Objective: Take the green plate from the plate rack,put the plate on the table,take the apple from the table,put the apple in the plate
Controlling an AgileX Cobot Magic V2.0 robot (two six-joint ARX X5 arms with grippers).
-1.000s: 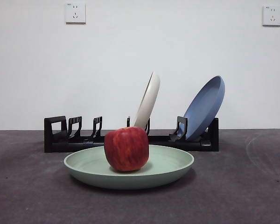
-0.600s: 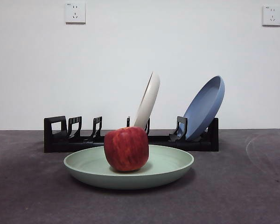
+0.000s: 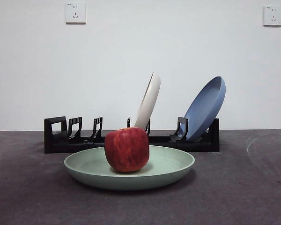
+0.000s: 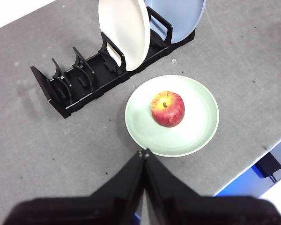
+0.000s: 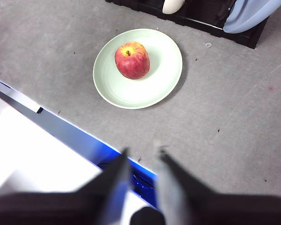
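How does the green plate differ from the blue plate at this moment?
The green plate lies flat on the table, while the blue plate stands tilted on edge in the rack. The green plate holds the apple; the blue plate holds nothing. The green plate is pale sage, the blue plate dusty blue. Both are round, shallow, plain and matte.
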